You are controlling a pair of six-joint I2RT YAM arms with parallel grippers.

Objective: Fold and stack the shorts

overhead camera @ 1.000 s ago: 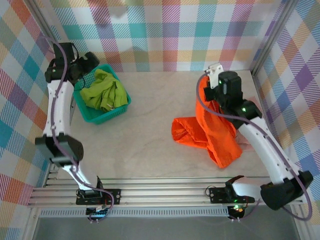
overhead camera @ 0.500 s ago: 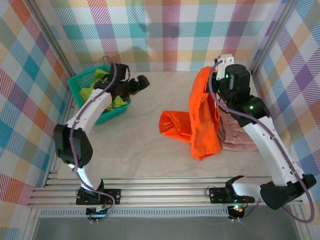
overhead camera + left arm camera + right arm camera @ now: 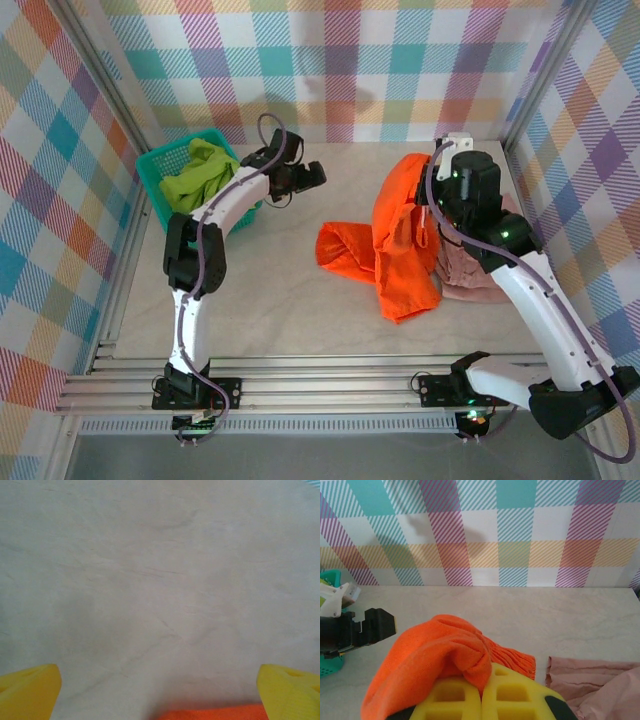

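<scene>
Toward the right of the surface (image 3: 290, 300), the right jaws are clamped shut on a fold of the orange shorts (image 3: 400, 250). One end is held raised while the rest hangs down and trails onto the surface to the left. From the right wrist view, the yellow fingers (image 3: 455, 695) press together with orange fabric bunched over them. The pink shorts (image 3: 470, 280) lie crumpled under the right arm (image 3: 530, 290), touching the orange pair. The left jaws stand wide apart, holding nothing, over bare surface between the teal basket (image 3: 150, 190) and the orange shorts. Their yellow fingertips (image 3: 30, 690) sit at opposite edges of the left wrist view. The green shorts (image 3: 195, 178) lie heaped in the basket at the back left.
</scene>
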